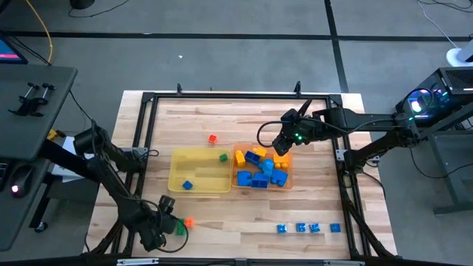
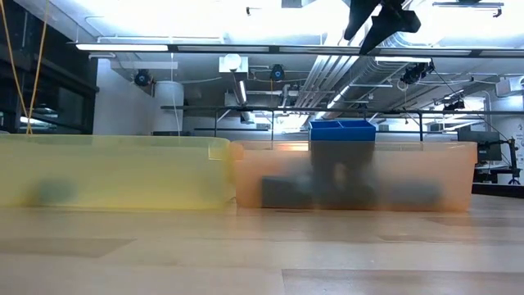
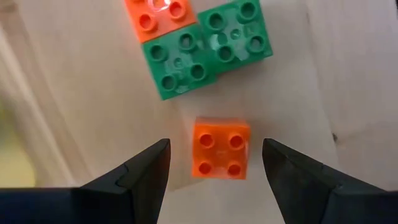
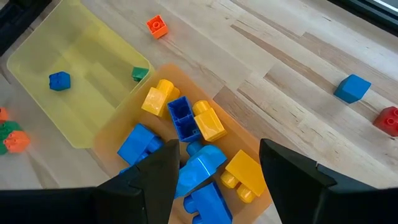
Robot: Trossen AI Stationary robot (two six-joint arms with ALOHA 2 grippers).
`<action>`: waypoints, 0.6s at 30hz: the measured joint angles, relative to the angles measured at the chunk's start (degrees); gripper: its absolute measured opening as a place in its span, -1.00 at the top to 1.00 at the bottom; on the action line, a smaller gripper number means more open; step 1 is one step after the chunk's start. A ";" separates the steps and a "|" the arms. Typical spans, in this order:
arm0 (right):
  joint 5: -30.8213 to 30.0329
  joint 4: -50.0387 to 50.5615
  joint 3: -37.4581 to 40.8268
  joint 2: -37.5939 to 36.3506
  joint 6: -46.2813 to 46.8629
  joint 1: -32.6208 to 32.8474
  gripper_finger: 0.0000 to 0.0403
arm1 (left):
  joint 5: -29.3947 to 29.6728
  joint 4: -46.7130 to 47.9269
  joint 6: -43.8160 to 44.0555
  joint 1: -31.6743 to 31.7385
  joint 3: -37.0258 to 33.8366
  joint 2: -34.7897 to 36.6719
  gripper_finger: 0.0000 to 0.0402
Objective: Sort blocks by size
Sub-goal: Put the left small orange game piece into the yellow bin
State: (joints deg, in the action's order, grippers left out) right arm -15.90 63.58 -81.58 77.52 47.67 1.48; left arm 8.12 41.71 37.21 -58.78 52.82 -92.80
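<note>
Two translucent trays sit side by side at the middle of a wooden table (image 1: 222, 222), seen from above: a yellow tray (image 1: 198, 171) on the left and an orange tray (image 1: 238, 171) touching it on the right. Inside the yellow tray lie a tiny blue block (image 1: 187, 185) and a tiny green block (image 1: 223, 157). The orange tray is crowded with larger blue and yellow blocks (image 1: 260, 168), jumbled together. A tiny orange block (image 1: 213, 138) rests alone on the wood just beyond the yellow tray. Four small blue blocks (image 1: 308, 228) stand in a row near the front right edge of the table. The left gripper (image 1: 167, 225) is low at the front left corner of the table, its jaws spread wide and empty. Its wrist camera looks straight down on a tiny orange block (image 3: 221, 148) lying between the two dark fingers (image 3: 146, 171), which stand apart from it on either side. Just past it, two green blocks (image 3: 208, 46) touch each other, with another orange block (image 3: 160, 14) against them. The right gripper (image 1: 284, 142) hovers above the far edge of the orange tray, jaws parted and holding nothing. Its wrist view also shows a blue block (image 4: 352, 88) and a red block (image 4: 388, 119) loose on the wood.
</note>
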 joint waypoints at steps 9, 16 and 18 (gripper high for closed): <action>0.00 -0.01 0.00 0.00 0.03 0.00 -0.08 | -0.81 -1.59 0.10 0.02 0.08 -4.66 -0.19; -0.01 0.01 0.00 0.00 0.03 0.00 -0.08 | -2.61 -1.45 2.01 1.24 0.19 -5.13 0.05; 0.00 0.01 0.00 0.00 0.03 0.00 -0.08 | -2.69 -0.36 5.24 2.48 0.05 -4.27 0.30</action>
State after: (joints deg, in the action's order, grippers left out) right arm -15.90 63.59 -81.58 77.52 47.70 1.48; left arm 5.43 41.36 42.45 -56.30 52.87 -97.06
